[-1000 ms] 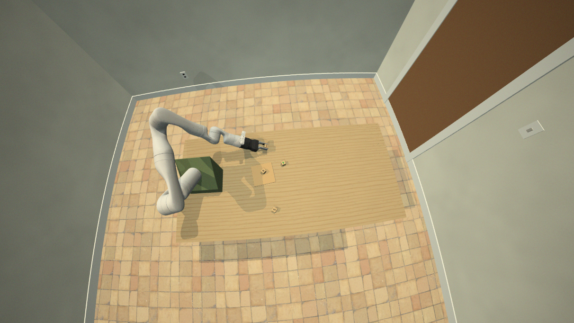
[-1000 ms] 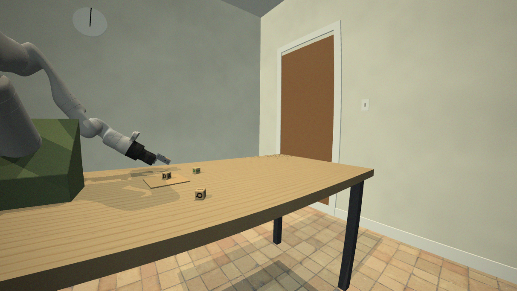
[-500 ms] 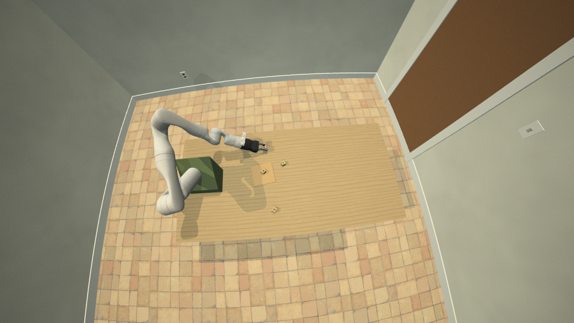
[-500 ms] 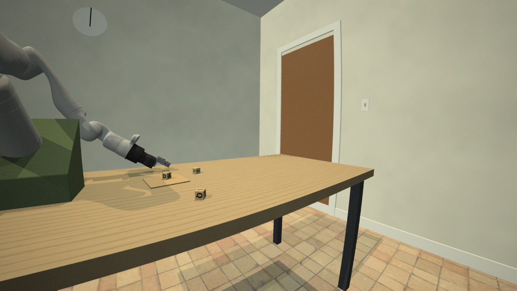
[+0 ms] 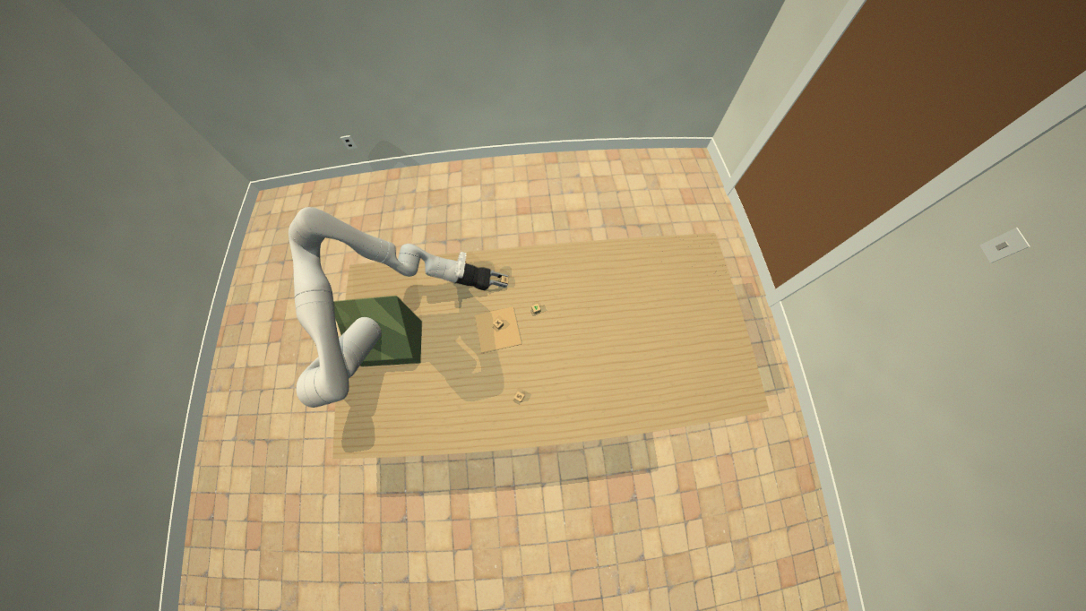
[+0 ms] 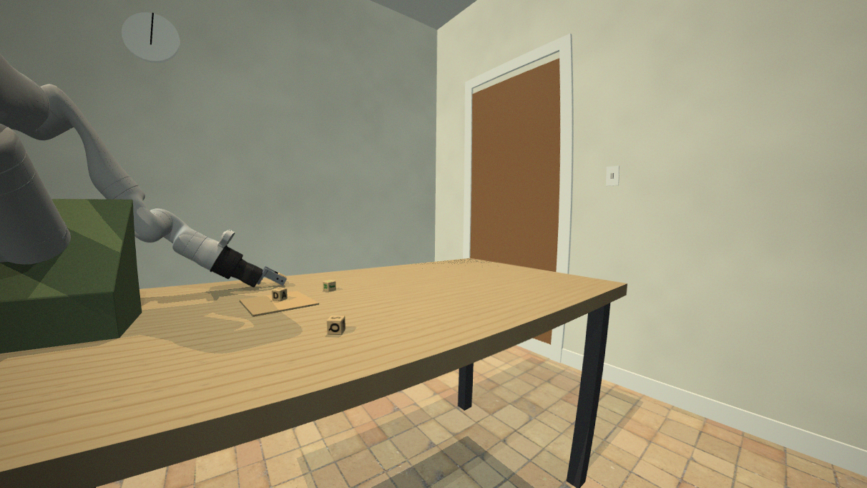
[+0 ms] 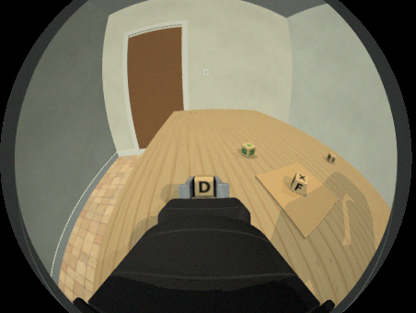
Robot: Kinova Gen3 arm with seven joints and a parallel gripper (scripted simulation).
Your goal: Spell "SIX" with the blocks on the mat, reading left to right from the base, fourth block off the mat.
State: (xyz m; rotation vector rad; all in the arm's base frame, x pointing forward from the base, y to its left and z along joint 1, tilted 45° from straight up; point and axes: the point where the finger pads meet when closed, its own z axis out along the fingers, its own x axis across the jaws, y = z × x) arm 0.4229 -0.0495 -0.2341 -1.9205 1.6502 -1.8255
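My gripper [image 5: 503,280] is shut on a wooden letter block [image 7: 203,186] that shows a "D" face to the wrist camera. It is held low over the table, just off the thin tan mat [image 5: 498,331], on the side away from the exterior camera [image 6: 275,277]. I cannot tell whether the held block touches the table. One block [image 5: 498,324] [image 6: 279,295] lies on the mat and shows "D" and "A" on its sides. A block with green faces [image 5: 536,308] lies on the table just off the mat. Another block [image 5: 520,395] [image 6: 335,325] lies apart near the table's front edge and shows a round letter.
The green box [image 5: 379,330] that carries the arm's base stands at the table's left end. The table [image 5: 547,341] stretches far to the right, towards the brown door [image 6: 515,164].
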